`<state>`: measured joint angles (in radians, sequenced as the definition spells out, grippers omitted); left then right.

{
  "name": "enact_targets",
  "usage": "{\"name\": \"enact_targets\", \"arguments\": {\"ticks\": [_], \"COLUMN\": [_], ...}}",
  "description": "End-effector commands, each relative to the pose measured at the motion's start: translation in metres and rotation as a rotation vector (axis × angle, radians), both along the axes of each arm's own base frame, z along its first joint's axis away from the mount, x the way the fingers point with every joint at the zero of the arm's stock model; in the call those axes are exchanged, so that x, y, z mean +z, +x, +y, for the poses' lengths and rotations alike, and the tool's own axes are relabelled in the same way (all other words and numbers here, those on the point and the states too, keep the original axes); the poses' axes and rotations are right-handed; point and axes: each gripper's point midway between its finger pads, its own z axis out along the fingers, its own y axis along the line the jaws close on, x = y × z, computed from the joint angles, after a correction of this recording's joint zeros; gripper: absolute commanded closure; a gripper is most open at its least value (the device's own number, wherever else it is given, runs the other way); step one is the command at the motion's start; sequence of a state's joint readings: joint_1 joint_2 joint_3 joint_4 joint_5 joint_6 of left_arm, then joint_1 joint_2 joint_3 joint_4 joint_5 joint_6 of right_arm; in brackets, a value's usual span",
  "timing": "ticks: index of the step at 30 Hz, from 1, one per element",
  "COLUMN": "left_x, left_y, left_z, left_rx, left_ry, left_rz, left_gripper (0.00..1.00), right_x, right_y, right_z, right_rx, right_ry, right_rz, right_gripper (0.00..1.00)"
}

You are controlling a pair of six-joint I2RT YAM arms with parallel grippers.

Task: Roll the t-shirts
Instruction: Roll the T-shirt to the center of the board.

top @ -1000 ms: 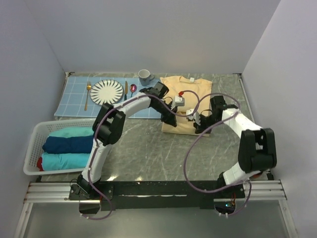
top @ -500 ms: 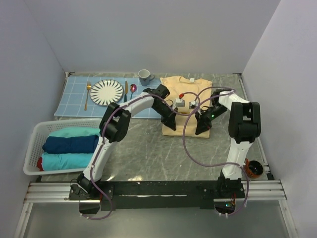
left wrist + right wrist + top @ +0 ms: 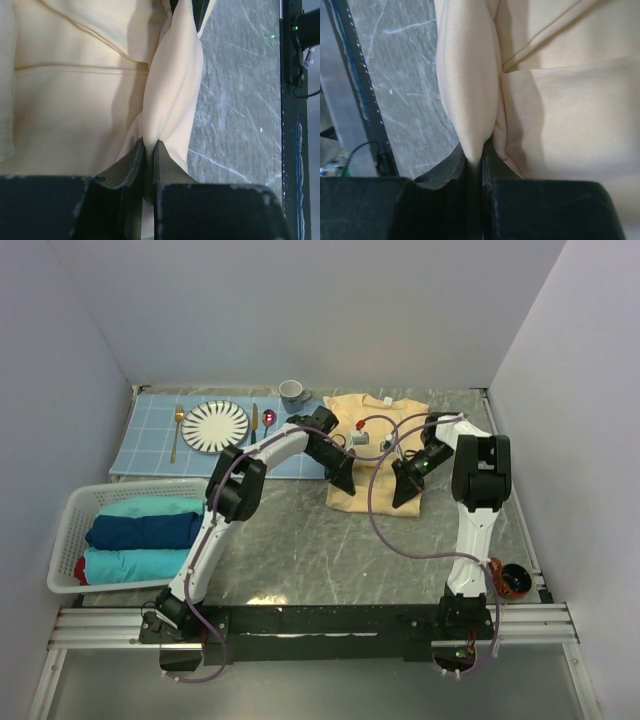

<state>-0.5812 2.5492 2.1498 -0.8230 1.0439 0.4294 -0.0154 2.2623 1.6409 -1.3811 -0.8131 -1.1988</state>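
A pale yellow-cream t-shirt [image 3: 375,425] lies folded on the grey table at the back centre, its near hem rolled up. My left gripper [image 3: 343,480] is shut on the left end of that near roll; the cloth [image 3: 170,100] is pinched between its black fingers [image 3: 131,160]. My right gripper [image 3: 404,492] is shut on the right end of the roll, with cloth [image 3: 470,85] bunched between its fingers [image 3: 454,162]. Both grippers sit at the shirt's near edge, facing each other.
A white basket [image 3: 62,540] at the left holds rolled teal and dark blue shirts [image 3: 140,530]. A blue mat [image 3: 150,430] at the back left carries a plate [image 3: 216,424], cutlery and a mug [image 3: 292,393]. An orange-and-black object [image 3: 512,580] lies at the right front.
Both grippers have lowered the shirt's near hem at about the same spot, staying shut on the cloth. The right arm has swung upright and extended farther back.
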Motion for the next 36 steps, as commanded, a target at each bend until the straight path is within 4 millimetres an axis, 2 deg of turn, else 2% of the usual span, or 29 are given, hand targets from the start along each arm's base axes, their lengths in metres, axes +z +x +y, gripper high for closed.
{"name": "enact_targets", "arguments": {"ticks": [1, 2, 3, 5, 6, 7, 10, 11, 12, 14, 15, 16, 17, 18, 19, 20, 21, 23, 24, 27, 29, 30, 32, 33, 34, 36], "left_x": [-0.011, -0.012, -0.002, 0.017, 0.035, 0.056, 0.091, 0.094, 0.099, 0.103, 0.098, 0.094, 0.101, 0.085, 0.081, 0.098, 0.080, 0.075, 0.075, 0.065, 0.059, 0.044, 0.050, 0.037, 0.040, 0.027], "left_y": [0.042, 0.050, 0.067, 0.085, 0.096, 0.110, 0.097, 0.088, 0.067, 0.051, 0.024, 0.016, 0.012, -0.020, -0.027, -0.020, -0.037, -0.034, -0.042, -0.055, -0.058, -0.059, -0.056, -0.059, -0.054, -0.051], "left_z": [0.016, 0.017, 0.013, 0.014, 0.024, 0.021, 0.035, 0.038, 0.042, 0.043, 0.042, 0.042, 0.035, 0.030, 0.028, 0.021, 0.021, 0.020, 0.014, 0.011, 0.009, 0.009, 0.004, -0.001, -0.001, -0.007], "left_rx": [0.138, 0.174, 0.212, 0.303, 0.375, 0.424, 0.422, 0.408, 0.378, 0.332, 0.266, 0.252, 0.234, 0.144, 0.129, 0.173, 0.151, 0.186, 0.182, 0.168, 0.169, 0.145, 0.189, 0.158, 0.196, 0.191], "left_ry": [0.073, 0.092, 0.054, 0.035, 0.041, -0.017, -0.045, -0.039, -0.034, -0.048, -0.048, -0.034, -0.080, -0.075, -0.072, -0.125, -0.112, -0.087, -0.140, -0.177, -0.173, -0.129, -0.144, -0.133, -0.118, -0.093], "left_rz": [-0.058, -0.084, -0.149, -0.184, -0.242, -0.314, -0.497, -0.524, -0.549, -0.658, -0.715, -0.775, -0.876, -0.955, -1.017, -1.134, -1.160, -1.279, -1.376, -1.524, -1.579, -1.620, -1.700, -1.730, -1.765, -1.773], "left_gripper": [0.88, 0.87, 0.84, 0.70, 0.65, 0.56, 0.48, 0.46, 0.44, 0.40, 0.39, 0.38, 0.36, 0.35, 0.34, 0.33, 0.31, 0.31, 0.30, 0.28, 0.28, 0.28, 0.27, 0.26, 0.26, 0.25], "right_x": [-0.018, -0.021, -0.023, -0.031, -0.032, -0.030, -0.034, -0.033, -0.035, -0.036, -0.037, -0.038, -0.038, -0.038, -0.038, -0.038, -0.038, -0.039, -0.039, -0.039, -0.039, -0.040, -0.040, -0.041, -0.040, -0.041], "right_y": [-0.015, -0.015, -0.017, -0.029, -0.029, -0.028, -0.029, -0.026, -0.028, -0.031, -0.033, -0.034, -0.033, -0.033, -0.033, -0.033, -0.033, -0.033, -0.034, -0.033, -0.033, -0.035, -0.036, -0.036, -0.036, -0.036], "right_z": [-0.031, -0.032, -0.033, -0.038, -0.039, -0.038, -0.036, -0.035, -0.034, -0.034, -0.037, -0.038, -0.038, -0.037, -0.037, -0.037, -0.037, -0.037, -0.037, -0.037, -0.037, -0.031, -0.030, -0.031, -0.030, -0.030], "right_rx": [0.015, 0.005, 0.000, 0.019, 0.018, 0.016, 0.024, 0.022, 0.021, 0.049, 0.060, 0.063, 0.063, 0.063, 0.062, 0.063, 0.062, 0.062, 0.062, 0.062, 0.061, 0.086, 0.093, 0.095, 0.098, 0.096], "right_ry": [-0.164, -0.182, -0.193, -0.224, -0.227, -0.227, -0.234, -0.237, -0.242, -0.257, -0.272, -0.276, -0.276, -0.274, -0.274, -0.274, -0.274, -0.275, -0.276, -0.275, -0.275, -0.280, -0.286, -0.288, -0.288, -0.287], "right_rz": [0.140, 0.154, 0.173, 0.224, 0.221, 0.208, 0.221, 0.226, 0.242, 0.241, 0.240, 0.243, 0.241, 0.242, 0.240, 0.242, 0.241, 0.245, 0.247, 0.245, 0.248, 0.246, 0.249, 0.249, 0.247, 0.249], "right_gripper": [0.93, 0.93, 0.93, 0.92, 0.92, 0.92, 0.92, 0.92, 0.92, 0.92, 0.92, 0.92, 0.93, 0.93, 0.93, 0.93, 0.93, 0.93, 0.93, 0.93, 0.93, 0.93, 0.93, 0.93, 0.93, 0.93]}}
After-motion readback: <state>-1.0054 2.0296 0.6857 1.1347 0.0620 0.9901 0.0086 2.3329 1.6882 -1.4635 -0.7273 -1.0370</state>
